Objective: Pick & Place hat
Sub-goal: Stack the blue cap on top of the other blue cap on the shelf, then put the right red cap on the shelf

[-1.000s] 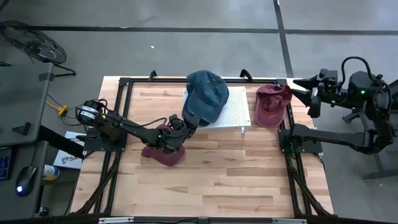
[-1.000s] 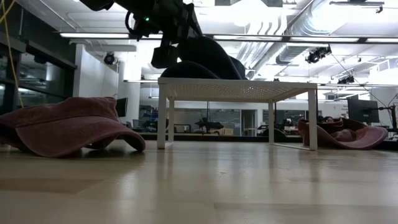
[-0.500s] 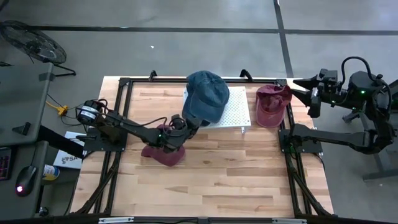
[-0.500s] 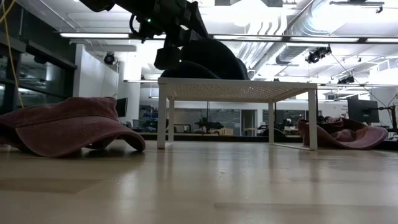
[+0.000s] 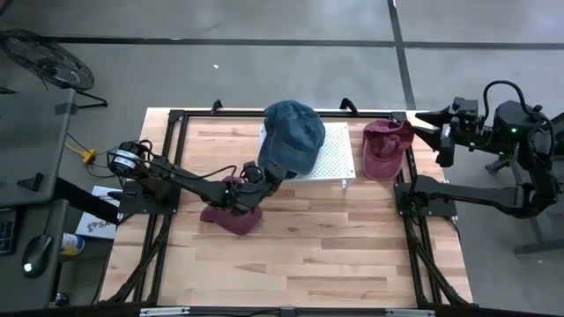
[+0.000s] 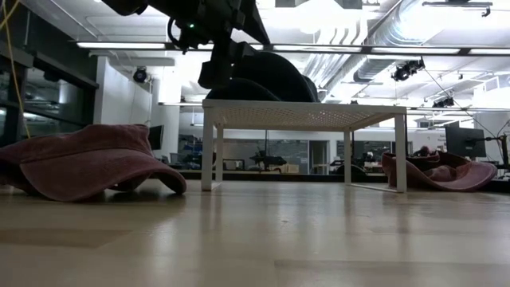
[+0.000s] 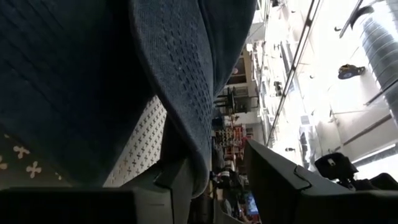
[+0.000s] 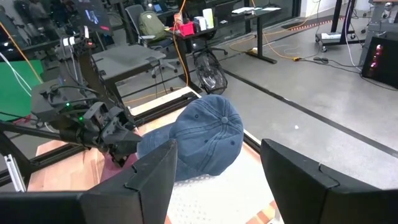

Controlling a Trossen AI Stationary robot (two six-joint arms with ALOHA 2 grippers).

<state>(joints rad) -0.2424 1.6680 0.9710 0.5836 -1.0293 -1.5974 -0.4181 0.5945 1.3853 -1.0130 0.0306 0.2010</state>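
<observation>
A blue cap lies crown up on the white perforated stand at the table's far middle, its brim hanging over the stand's left edge. My left gripper reaches in level from the table's left. It is open, with the brim's edge between its fingers. The low view shows the cap atop the stand with that gripper beside it. My right gripper waits open, raised past the table's far right corner, with nothing between its fingers. My left gripper stands with a finger on either side of the brim's edge, level, from the table's left. The edge runs close along one finger; I cannot tell whether it touches. The cap rests on the stand.
A maroon cap lies on the wooden table under my left arm. A second maroon cap lies to the right of the stand. Black frame rails edge the table. Bare wood fills the near half.
My left gripper's fingers have spread apart at the blue cap's brim and let go of it, with the hand staying where it was. The cap stays on the stand.
</observation>
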